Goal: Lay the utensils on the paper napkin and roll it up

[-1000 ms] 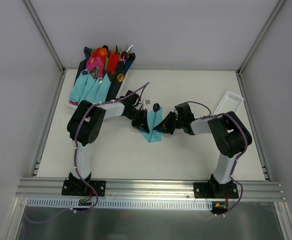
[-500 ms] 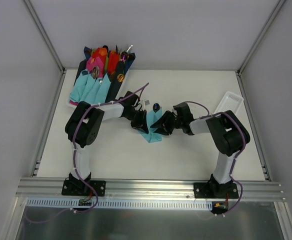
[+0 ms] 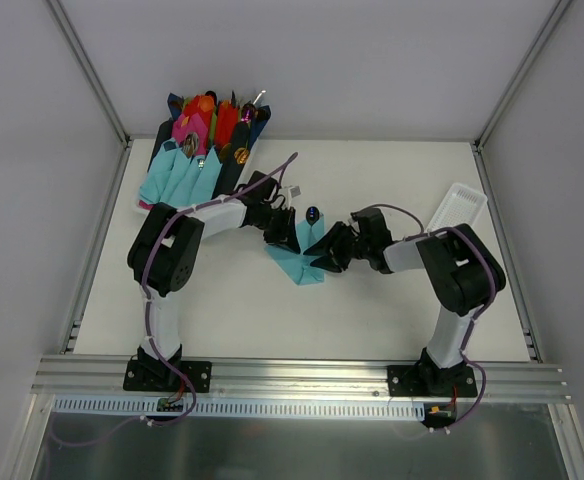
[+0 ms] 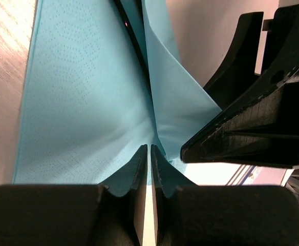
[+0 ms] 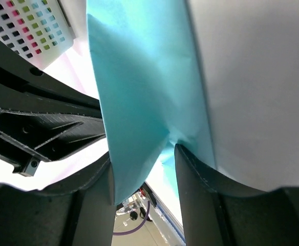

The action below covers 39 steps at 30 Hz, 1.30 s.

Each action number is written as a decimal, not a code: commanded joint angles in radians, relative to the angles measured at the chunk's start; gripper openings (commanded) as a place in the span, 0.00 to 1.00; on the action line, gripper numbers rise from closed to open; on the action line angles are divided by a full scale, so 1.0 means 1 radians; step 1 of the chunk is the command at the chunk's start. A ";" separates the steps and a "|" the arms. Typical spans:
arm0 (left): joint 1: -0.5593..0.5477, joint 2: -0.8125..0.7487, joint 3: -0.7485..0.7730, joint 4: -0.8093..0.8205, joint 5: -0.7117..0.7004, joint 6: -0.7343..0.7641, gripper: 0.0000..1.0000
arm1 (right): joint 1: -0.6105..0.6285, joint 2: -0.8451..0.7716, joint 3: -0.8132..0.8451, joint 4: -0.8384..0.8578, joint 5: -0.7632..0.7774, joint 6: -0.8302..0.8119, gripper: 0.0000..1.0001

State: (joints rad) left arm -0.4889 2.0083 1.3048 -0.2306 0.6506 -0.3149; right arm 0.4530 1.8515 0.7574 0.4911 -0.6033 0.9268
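Thin teal paper napkin (image 3: 300, 258) sits mid white table (image 3: 392, 320), bunched up between both arms. Left tool (image 4: 149, 151) is nearly closed just above it, right tool (image 5: 143, 154) is partway open around a raised fold.

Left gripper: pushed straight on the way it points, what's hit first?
The napkin: the left gripper's tips seem to be just above its fold. Beyond, along the crease, a dark utensil handle. Right gripper looks off to the side, depth unclear.
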 commanded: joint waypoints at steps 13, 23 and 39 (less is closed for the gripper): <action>-0.013 -0.028 -0.030 -0.009 0.109 0.028 0.22 | -0.085 -0.077 -0.058 0.023 -0.013 -0.020 0.32; -0.043 -0.032 -0.029 -0.009 0.145 0.043 0.34 | -0.111 -0.117 -0.064 0.021 -0.019 -0.020 0.16; -0.082 -0.060 -0.053 -0.001 0.196 0.092 0.38 | -0.112 -0.107 -0.061 0.021 -0.021 -0.020 0.11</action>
State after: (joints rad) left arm -0.5564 2.0079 1.2610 -0.2317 0.8112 -0.2615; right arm 0.3470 1.7718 0.6968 0.4969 -0.6144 0.9218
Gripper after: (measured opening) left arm 0.376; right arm 0.117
